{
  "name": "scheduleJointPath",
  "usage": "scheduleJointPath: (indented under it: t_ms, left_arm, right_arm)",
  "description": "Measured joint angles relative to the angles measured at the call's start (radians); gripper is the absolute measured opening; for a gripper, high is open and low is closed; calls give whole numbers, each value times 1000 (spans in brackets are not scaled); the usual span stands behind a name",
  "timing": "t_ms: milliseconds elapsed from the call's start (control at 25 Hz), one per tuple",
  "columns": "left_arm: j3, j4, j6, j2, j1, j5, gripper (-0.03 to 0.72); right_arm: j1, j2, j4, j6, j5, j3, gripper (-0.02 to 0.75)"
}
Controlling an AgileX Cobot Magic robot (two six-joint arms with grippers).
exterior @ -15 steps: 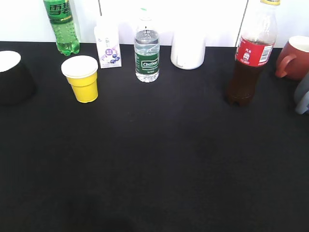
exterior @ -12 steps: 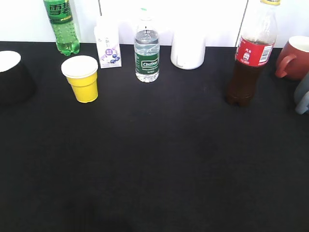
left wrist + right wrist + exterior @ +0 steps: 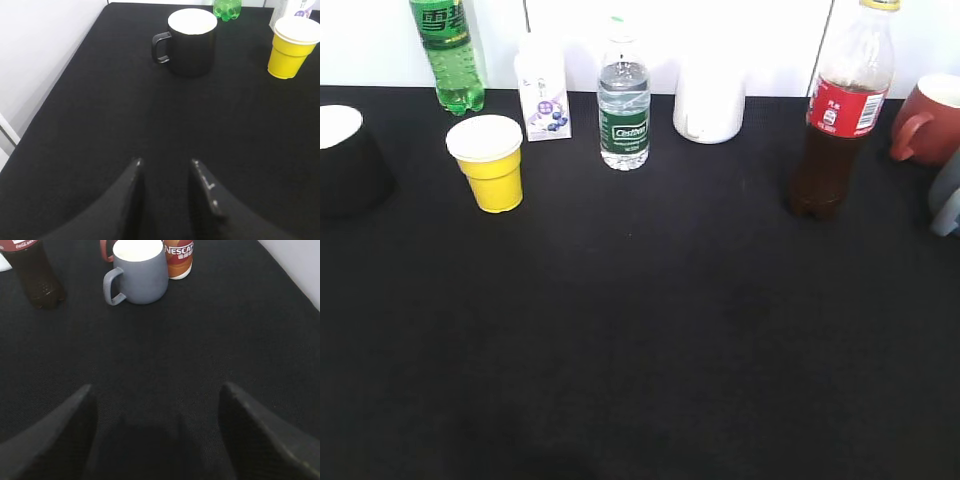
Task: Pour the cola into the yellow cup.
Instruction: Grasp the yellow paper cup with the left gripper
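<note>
The cola bottle (image 3: 838, 115) stands upright at the right rear of the black table, yellow cap on; its dark base shows in the right wrist view (image 3: 35, 275). The yellow cup (image 3: 490, 162) stands upright at the left rear, also in the left wrist view (image 3: 292, 47). My left gripper (image 3: 165, 162) is open with a narrow gap and empty, high over the table, well short of the cup. My right gripper (image 3: 157, 387) is wide open and empty, short of the cola. Neither gripper shows in the exterior view.
A black mug (image 3: 187, 40) stands left of the yellow cup. A green soda bottle (image 3: 448, 50), small carton (image 3: 545, 95), water bottle (image 3: 624, 105) and white jug (image 3: 710, 100) line the back. A grey mug (image 3: 137, 272), red-brown mug (image 3: 928, 120) and Nescafe can (image 3: 178, 257) stand right of the cola.
</note>
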Motion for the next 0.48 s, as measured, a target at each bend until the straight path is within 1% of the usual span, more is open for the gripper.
scheduleJointPath:
  t_ms: [40, 80, 120, 160, 200, 280, 400, 480]
  left_arm:
    - [0, 0, 0, 0, 0, 0, 237]
    - [0, 0, 0, 0, 0, 0, 265]
    - [0, -1, 1, 8, 0, 0, 326]
    - [-2, -20, 35, 35, 0, -1, 400]
    - [-21, -76, 93, 93, 0, -2, 446]
    - [-67, -159, 148, 228, 0, -71, 461]
    - [-87, -231, 204, 396, -3, -324, 462]
    - [-87, -256, 232, 500, -44, -516, 462]
  right_arm:
    - [0, 0, 0, 0, 0, 0, 573]
    - [0, 0, 0, 0, 0, 0, 573]
    - [0, 0, 0, 0, 0, 0, 573]
    - [0, 0, 0, 0, 0, 0, 573]
    - [0, 0, 0, 0, 0, 0, 573]
    - [0, 0, 0, 0, 0, 0, 573]
    - [0, 0, 0, 0, 0, 0, 573]
    - [0, 0, 0, 0, 0, 0, 573]
